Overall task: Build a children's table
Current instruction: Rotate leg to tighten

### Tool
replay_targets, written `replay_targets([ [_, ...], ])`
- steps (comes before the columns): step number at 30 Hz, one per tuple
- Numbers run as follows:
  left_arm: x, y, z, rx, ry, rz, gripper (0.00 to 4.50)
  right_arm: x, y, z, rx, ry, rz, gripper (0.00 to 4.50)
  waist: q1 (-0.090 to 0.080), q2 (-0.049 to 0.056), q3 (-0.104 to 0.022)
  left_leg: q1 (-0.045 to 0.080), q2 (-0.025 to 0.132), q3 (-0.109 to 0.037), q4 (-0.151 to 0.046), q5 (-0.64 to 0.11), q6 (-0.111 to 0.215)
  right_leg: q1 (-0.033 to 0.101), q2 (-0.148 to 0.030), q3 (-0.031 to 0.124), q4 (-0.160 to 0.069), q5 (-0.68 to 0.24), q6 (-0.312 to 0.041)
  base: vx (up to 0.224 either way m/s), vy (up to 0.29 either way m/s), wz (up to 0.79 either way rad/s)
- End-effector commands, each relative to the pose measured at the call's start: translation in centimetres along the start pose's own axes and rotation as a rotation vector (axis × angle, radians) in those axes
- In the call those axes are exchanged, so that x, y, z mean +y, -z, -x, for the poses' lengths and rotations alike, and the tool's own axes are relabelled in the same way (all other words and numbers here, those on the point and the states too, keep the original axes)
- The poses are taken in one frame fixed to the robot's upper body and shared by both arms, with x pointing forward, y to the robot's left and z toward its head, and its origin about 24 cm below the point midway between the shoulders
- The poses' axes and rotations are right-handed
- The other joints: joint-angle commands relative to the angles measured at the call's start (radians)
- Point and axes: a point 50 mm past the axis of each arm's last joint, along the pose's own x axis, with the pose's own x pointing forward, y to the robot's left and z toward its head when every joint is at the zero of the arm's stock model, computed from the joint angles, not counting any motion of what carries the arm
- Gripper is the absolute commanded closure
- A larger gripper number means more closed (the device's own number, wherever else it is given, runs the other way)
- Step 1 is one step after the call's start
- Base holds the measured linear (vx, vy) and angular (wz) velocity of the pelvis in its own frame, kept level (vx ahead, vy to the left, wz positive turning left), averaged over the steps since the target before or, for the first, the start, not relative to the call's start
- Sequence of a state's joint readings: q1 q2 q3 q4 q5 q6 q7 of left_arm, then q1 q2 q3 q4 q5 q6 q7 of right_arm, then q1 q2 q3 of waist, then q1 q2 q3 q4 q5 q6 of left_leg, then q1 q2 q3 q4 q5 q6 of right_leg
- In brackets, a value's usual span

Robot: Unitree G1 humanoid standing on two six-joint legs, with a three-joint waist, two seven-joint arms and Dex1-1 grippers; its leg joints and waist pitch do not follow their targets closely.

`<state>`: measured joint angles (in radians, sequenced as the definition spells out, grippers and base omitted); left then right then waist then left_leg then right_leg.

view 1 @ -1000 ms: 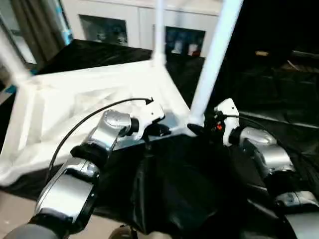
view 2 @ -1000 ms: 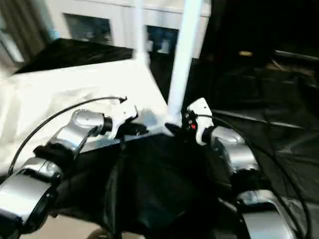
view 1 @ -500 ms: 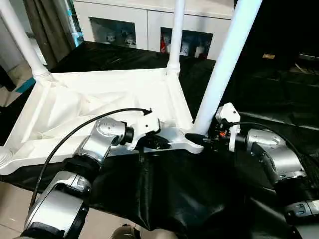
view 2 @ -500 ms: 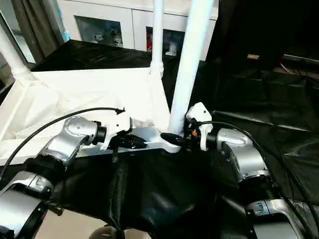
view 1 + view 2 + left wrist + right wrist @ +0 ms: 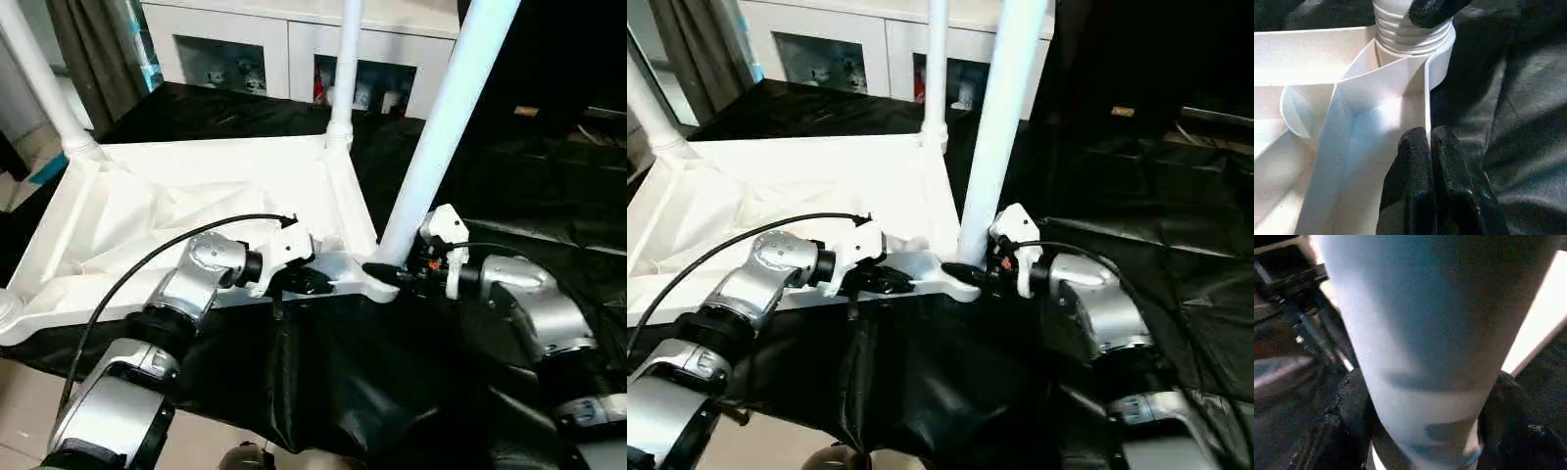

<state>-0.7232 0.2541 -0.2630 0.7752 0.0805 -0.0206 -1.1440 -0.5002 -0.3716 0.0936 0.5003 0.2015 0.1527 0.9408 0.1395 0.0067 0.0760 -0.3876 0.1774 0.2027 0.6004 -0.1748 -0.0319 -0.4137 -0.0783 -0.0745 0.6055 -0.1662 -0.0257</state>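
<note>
Three legs stand in the upside-down table top; the fourth corner looks empty. The left gripper pinches the top's rim. The right gripper hugs the near leg.

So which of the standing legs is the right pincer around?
The near-corner leg, thickest-looking in the head view; the right pincer straddles its base. The far-corner leg and left leg stand untouched.

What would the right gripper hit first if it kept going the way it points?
The near table leg. The right gripper already has its fingers on either side of the leg's base at the corner socket, so pushing on would likely press straight into that leg; exact contact is hard to judge.
</note>
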Motion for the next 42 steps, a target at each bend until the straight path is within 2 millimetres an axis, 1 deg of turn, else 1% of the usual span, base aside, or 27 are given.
replay_targets([
  [1, 1.3, -2.3, -0.7, -0.037, -0.1, -0.013, 4.5, -0.6, 2.6, -0.2, 0.076, 0.165, -0.114, 1.99, -0.01, -0.001, -0.083, 0.028, 0.06, -0.03, -0.069, -0.213, 0.034, 0.052, -0.087, 0.05, -0.074, -0.228, -0.231, 0.0, 0.0, 0.0],
  [3, 2.1, -2.7, -1.2, -0.024, -0.196, 0.029, 4.5, -1.0, 3.3, -0.7, 0.07, 0.295, -0.185, 1.99, -0.015, -0.001, -0.078, 0.039, 0.058, -0.033, -0.073, -0.268, -0.001, 0.047, -0.089, 0.05, -0.089, -0.355, -0.199, 0.0, 0.0, 0.0],
  [4, 2.5, -3.0, -1.6, -0.013, -0.247, 0.048, 4.5, -1.1, 3.6, -1.0, 0.079, 0.359, -0.209, 1.99, -0.016, 0.001, -0.078, 0.041, 0.058, -0.036, -0.074, -0.28, -0.01, 0.046, -0.089, 0.05, -0.091, -0.374, -0.191, 0.0, 0.0, 0.0],
  [5, 2.8, -3.2, -1.8, -0.005, -0.279, 0.059, 4.5, -1.1, 3.9, -1.3, 0.087, 0.399, -0.222, 2.0, -0.021, -0.002, -0.078, 0.042, 0.058, -0.037, -0.076, -0.293, -0.021, 0.047, -0.087, 0.05, -0.091, -0.385, -0.184, 0.0, 0.0, 0.0],
  [7, 3.3, -4.0, -2.9, 0.008, -0.371, 0.138, 4.5, -1.3, 4.6, -2.3, 0.101, 0.582, -0.315, 2.0, -0.029, 0.004, -0.079, 0.045, 0.056, -0.038, -0.076, -0.307, -0.034, 0.043, -0.087, 0.051, -0.093, -0.378, -0.191, 0.0, 0.0, 0.0],
  [8, 3.3, -4.2, -3.1, 0.008, -0.379, 0.146, 4.5, -1.3, 4.7, -2.5, 0.101, 0.606, -0.337, 2.0, -0.034, 0.0, -0.079, 0.043, 0.053, -0.04, -0.077, -0.312, -0.032, 0.047, -0.087, 0.049, -0.095, -0.381, -0.188, 0.0, 0.0, 0.0],
  [9, 3.3, -4.6, -3.7, 0.017, -0.403, 0.149, 4.5, -1.1, 4.7, -3.2, 0.108, 0.64, -0.359, 2.0, -0.035, 0.006, -0.078, 0.041, 0.052, -0.04, -0.077, -0.312, -0.028, 0.048, -0.087, 0.049, -0.096, -0.378, -0.186, 0.0, 0.0, 0.0],
  [10, 3.3, -4.9, -4.1, 0.027, -0.424, 0.146, 4.5, -0.9, 4.7, -3.8, 0.109, 0.657, -0.368, 2.0, -0.039, 0.006, -0.077, 0.039, 0.052, -0.039, -0.077, -0.314, -0.025, 0.047, -0.086, 0.05, -0.096, -0.374, -0.187, 0.0, 0.0, 0.0],
  [11, 3.2, -5.0, -4.6, 0.041, -0.443, 0.143, 4.5, -0.6, 4.5, -4.5, 0.113, 0.672, -0.374, 2.0, -0.039, 0.003, -0.078, 0.043, 0.052, -0.039, -0.077, -0.323, -0.021, 0.047, -0.086, 0.049, -0.099, -0.367, -0.185, 0.0, 0.0, 0.0],
  [12, 3.2, -5.1, -4.9, 0.054, -0.457, 0.14, 4.5, -0.3, 4.3, -5.1, 0.118, 0.687, -0.375, 2.0, -0.039, 0.014, -0.078, 0.042, 0.05, -0.039, -0.076, -0.321, -0.02, 0.047, -0.086, 0.05, -0.098, -0.359, -0.188, 0.0, 0.0, 0.0],
  [13, 3.1, -5.2, -5.1, 0.064, -0.467, 0.138, 4.5, -0.2, 4.2, -5.5, 0.119, 0.697, -0.372, 2.0, -0.042, 0.008, -0.077, 0.04, 0.05, -0.039, -0.079, -0.322, -0.017, 0.049, -0.083, 0.049, -0.1, -0.356, -0.183, 0.0, 0.0, 0.0],
  [15, 3.1, -5.2, -5.3, 0.075, -0.469, 0.103, 4.5, 0.2, 3.4, -6.5, 0.113, 0.679, -0.329, 2.0, -0.044, 0.006, -0.077, 0.041, 0.047, -0.04, -0.08, -0.333, -0.009, 0.053, -0.086, 0.048, -0.103, -0.389, -0.172, 0.0, 0.0, 0.0],
  [17, 3.1, -5.1, -5.3, 0.077, -0.469, 0.094, 4.5, 0.2, 3.2, -6.7, 0.11, 0.67, -0.311, 2.0, -0.044, 0.01, -0.079, 0.041, 0.048, -0.04, -0.08, -0.325, -0.002, 0.052, -0.086, 0.049, -0.106, -0.384, -0.165, 0.0, 0.0, 0.0],
  [18, 3.0, -5.0, -5.3, 0.073, -0.458, 0.087, 4.5, 0.2, 3.1, -6.7, 0.094, 0.656, -0.317, 1.45, -0.044, 0.009, -0.079, 0.04, 0.049, -0.04, -0.081, -0.321, 0.0, 0.054, -0.086, 0.049, -0.104, -0.374, -0.167, 0.0, 0.0, 0.0],
  [21, 2.6, -4.8, -5.2, 0.015, -0.395, 0.104, 4.5, 0.2, 2.4, -6.8, 0.066, 0.577, -0.281, 1.31, -0.045, 0.01, -0.08, 0.037, 0.05, -0.041, -0.082, -0.322, 0.008, 0.057, -0.085, 0.048, -0.099, -0.345, -0.18, 0.0, 0.0, 0.0],
  [22, 2.5, -4.6, -5.1, 0.007, -0.376, 0.099, 4.5, 0.1, 2.2, -6.7, 0.059, 0.553, -0.262, 1.25, -0.048, 0.003, -0.081, 0.031, 0.05, -0.042, -0.083, -0.313, 0.015, 0.062, -0.087, 0.047, -0.097, -0.334, -0.182, 0.0, 0.0, 0.0],
  [24, 2.2, -4.1, -4.9, 0.001, -0.33, 0.08, 4.5, -0.2, 2.0, -6.2, 0.045, 0.516, -0.235, 0.92, -0.053, 0.004, -0.083, 0.029, 0.05, -0.041, -0.081, -0.296, 0.023, 0.063, -0.087, 0.048, -0.095, -0.316, -0.19, 0.0, 0.0, 0.0],
  [25, 2.2, -4.0, -4.8, 0.0, -0.322, 0.079, 4.5, -0.3, 1.9, -6.1, 0.043, 0.511, -0.231, 0.92, -0.053, 0.004, -0.083, 0.026, 0.05, -0.04, -0.08, -0.277, 0.03, 0.066, -0.088, 0.049, -0.092, -0.296, -0.197, 0.0, 0.0, 0.0],
  [27, 1.9, -3.7, -4.4, -0.02, -0.25, 0.054, 4.5, -0.7, 1.7, -5.3, 0.027, 0.458, -0.201, 0.92, -0.052, 0.002, -0.085, 0.032, 0.051, -0.034, -0.075, -0.26, 0.038, 0.06, -0.088, 0.051, -0.091, -0.274, -0.213, 0.0, 0.0, 0.0],
  [28, 1.7, -3.5, -4.2, -0.022, -0.221, 0.046, 4.5, -0.9, 1.6, -4.9, 0.022, 0.433, -0.189, 0.92, -0.049, -0.002, -0.086, 0.024, 0.05, -0.035, -0.075, -0.231, 0.05, 0.07, -0.088, 0.05, -0.085, -0.246, -0.216, 0.0, 0.0, 0.0],
  [29, 1.7, -3.5, -4.1, -0.023, -0.213, 0.043, 4.5, -0.9, 1.5, -4.7, 0.021, 0.426, -0.186, 0.92, -0.047, -0.001, -0.087, 0.022, 0.052, -0.036, -0.074, -0.216, 0.057, 0.072, -0.089, 0.05, -0.081, -0.227, -0.218, 0.0, 0.0, 0.0],
  [30, 1.3, -3.3, -3.6, -0.046, -0.14, 0.01, 4.5, -1.1, 1.4, -4.0, 0.023, 0.366, -0.147, 0.92, -0.044, 0.001, -0.09, 0.027, 0.053, -0.034, -0.071, -0.193, 0.066, 0.068, -0.086, 0.049, -0.08, -0.193, -0.229, 0.0, 0.0, 0.0],
  [34, 0.7, -2.5, -2.3, -0.039, -0.018, -0.044, 4.5, -0.9, 0.9, -2.3, 0.022, 0.213, -0.071, 0.92, -0.029, 0.006, -0.097, 0.021, 0.061, -0.027, -0.062, -0.115, 0.116, 0.066, -0.081, 0.047, -0.054, -0.025, -0.274, 0.0, 0.0, 0.0],
  [35, 0.6, -2.3, -2.0, -0.039, 0.005, -0.045, 4.5, -0.8, 0.8, -1.9, 0.021, 0.168, -0.055, 0.92, -0.023, 0.008, -0.1, 0.023, 0.062, -0.027, -0.06, -0.112, 0.121, 0.065, -0.082, 0.046, -0.05, -0.009, -0.28, 0.0, 0.0, 0.0],
  [36, 0.6, -2.2, -1.8, -0.041, 0.017, -0.045, 4.5, -0.7, 0.7, -1.6, 0.022, 0.142, -0.046, 0.92, -0.02, 0.008, -0.098, 0.024, 0.062, -0.027, -0.06, -0.117, 0.124, 0.063, -0.082, 0.046, -0.052, -0.013, -0.28, 0.0, 0.0, 0.0],
  [38, 0.5, -1.9, -1.2, -0.045, 0.05, -0.044, 4.5, -0.5, 0.6, -0.8, 0.029, 0.069, -0.025, 0.92, -0.011, 0.01, -0.094, 0.026, 0.066, -0.028, -0.064, -0.157, 0.107, 0.062, -0.084, 0.045, -0.059, -0.085, -0.269, 0.0, 0.0, 0.0],
  [42, 0.3, -1.5, -0.1, -0.041, 0.098, -0.053, 4.5, 0.1, 0.9, 0.4, 0.086, -0.04, 0.001, 0.92, -0.01, 0.008, -0.09, 0.027, 0.067, -0.029, -0.068, -0.191, 0.075, 0.058, -0.085, 0.048, -0.065, -0.147, -0.254, 0.0, 0.0, 0.0],
])
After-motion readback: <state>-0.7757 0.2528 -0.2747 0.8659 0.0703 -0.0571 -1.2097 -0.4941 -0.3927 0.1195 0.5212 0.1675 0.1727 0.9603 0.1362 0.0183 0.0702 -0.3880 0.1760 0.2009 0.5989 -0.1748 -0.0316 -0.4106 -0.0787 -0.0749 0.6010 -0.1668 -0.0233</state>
